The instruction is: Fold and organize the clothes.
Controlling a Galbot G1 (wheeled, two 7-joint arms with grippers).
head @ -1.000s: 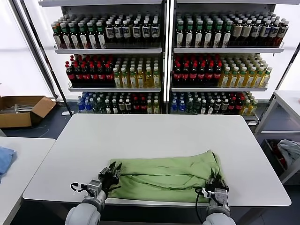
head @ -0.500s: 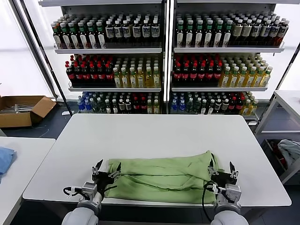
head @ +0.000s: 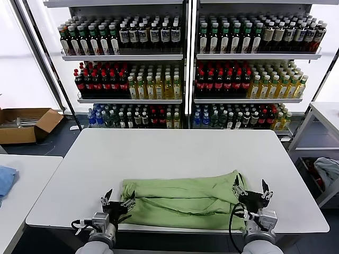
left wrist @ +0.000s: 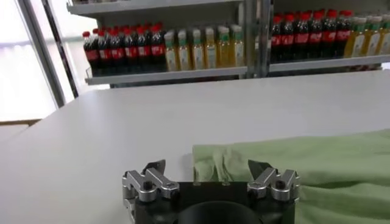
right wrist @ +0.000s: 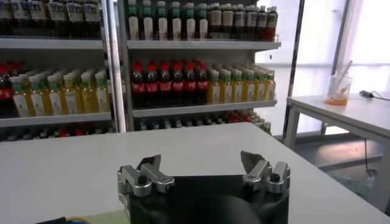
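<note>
The clothes, a light green shirt, lie folded into a long band across the near part of the white table; only plain green fabric shows. My left gripper stands open just off the band's left end, with nothing between its fingers. In the left wrist view the shirt's edge lies just ahead of the open left gripper. My right gripper stands open at the band's right end, also empty. In the right wrist view the right gripper faces bare table.
Shelves of bottles fill the back. A cardboard box sits on the floor at the left. A blue cloth lies on the left side table. Another table and a pale cloth are at the right.
Both grippers opened and let go of the shirt's ends, then drew slightly back from it. The shirt stays in its folded band.
</note>
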